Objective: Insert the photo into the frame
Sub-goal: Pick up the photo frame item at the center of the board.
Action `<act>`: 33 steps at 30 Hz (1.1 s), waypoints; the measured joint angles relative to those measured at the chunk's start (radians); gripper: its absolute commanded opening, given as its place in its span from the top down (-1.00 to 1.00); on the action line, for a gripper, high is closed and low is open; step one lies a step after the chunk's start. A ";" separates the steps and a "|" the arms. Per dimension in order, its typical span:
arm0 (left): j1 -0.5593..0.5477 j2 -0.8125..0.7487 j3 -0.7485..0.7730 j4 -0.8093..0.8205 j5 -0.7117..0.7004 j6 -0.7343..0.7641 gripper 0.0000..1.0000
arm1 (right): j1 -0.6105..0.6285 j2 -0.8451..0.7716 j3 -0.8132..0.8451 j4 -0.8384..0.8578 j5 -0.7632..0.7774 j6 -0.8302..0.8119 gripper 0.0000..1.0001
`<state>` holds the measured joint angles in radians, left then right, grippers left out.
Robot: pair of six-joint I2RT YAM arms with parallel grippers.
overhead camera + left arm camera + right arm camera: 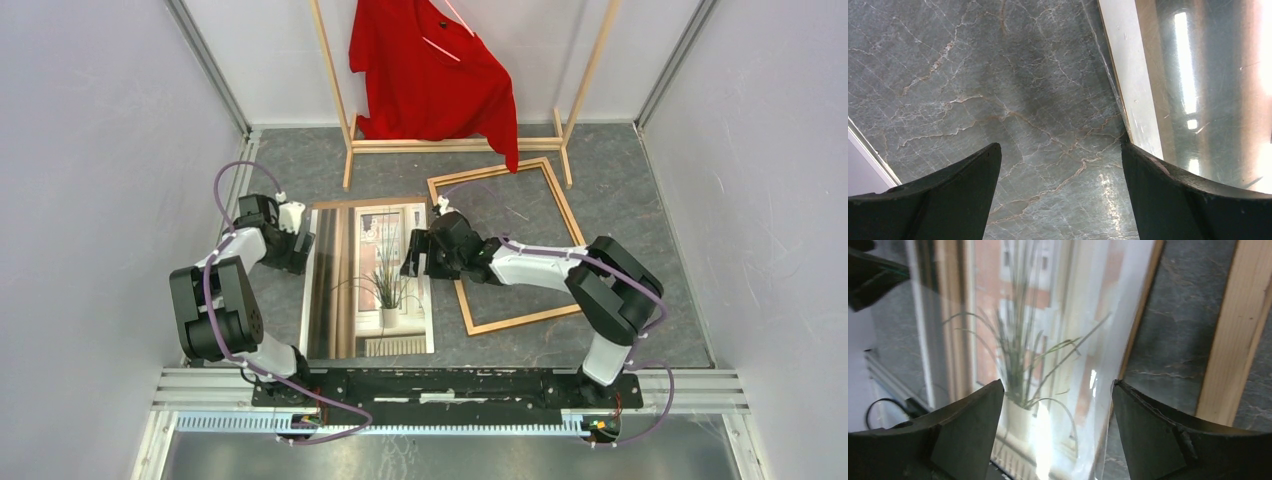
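Observation:
The photo (pixel 385 290), a plant in a white pot with beige stripes, lies flat on the grey table between the arms, under a glossy clear sheet. The frame (pixel 515 320) of orange-brown wood lies empty to its right, partly under my right arm. My left gripper (pixel 300 245) is open at the photo's left edge; in the left wrist view (pixel 1060 145) bare table lies between the fingers and the photo (pixel 1198 90) is beside the right finger. My right gripper (pixel 412 255) is open over the photo's right edge (pixel 1057 382), above the plant (pixel 1028 340). A frame bar (pixel 1238 330) shows on the right.
A pale wooden clothes rack (pixel 350 120) with a red shirt (pixel 430 70) stands at the back. A brown board edge (pixel 365 202) shows beyond the photo's far end. Grey walls enclose the left and right sides of the table.

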<state>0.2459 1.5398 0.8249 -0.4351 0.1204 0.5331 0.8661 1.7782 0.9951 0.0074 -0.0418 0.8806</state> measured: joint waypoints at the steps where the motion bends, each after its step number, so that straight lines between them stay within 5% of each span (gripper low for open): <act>1: -0.002 0.000 0.000 0.001 -0.004 0.000 -0.93 | 0.000 -0.014 0.000 0.003 -0.012 0.006 -0.70; 23: -0.077 -0.010 -0.005 0.020 -0.063 -0.008 -0.93 | -0.010 -0.118 -0.092 0.160 -0.172 0.138 -0.61; 27: -0.085 -0.011 -0.005 0.020 -0.064 -0.019 -0.93 | -0.013 -0.108 -0.098 0.118 -0.187 0.134 -0.29; 31: -0.092 -0.011 -0.005 0.020 -0.062 -0.024 -0.93 | -0.026 -0.108 -0.098 0.057 -0.189 0.095 0.58; 33: -0.092 -0.011 -0.005 0.020 -0.062 -0.027 -0.93 | -0.037 -0.108 -0.096 0.027 -0.189 0.078 0.84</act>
<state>0.1535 1.5288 0.8196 -0.4152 0.0586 0.5056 0.8288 1.6699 0.8993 0.0345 -0.2310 0.9588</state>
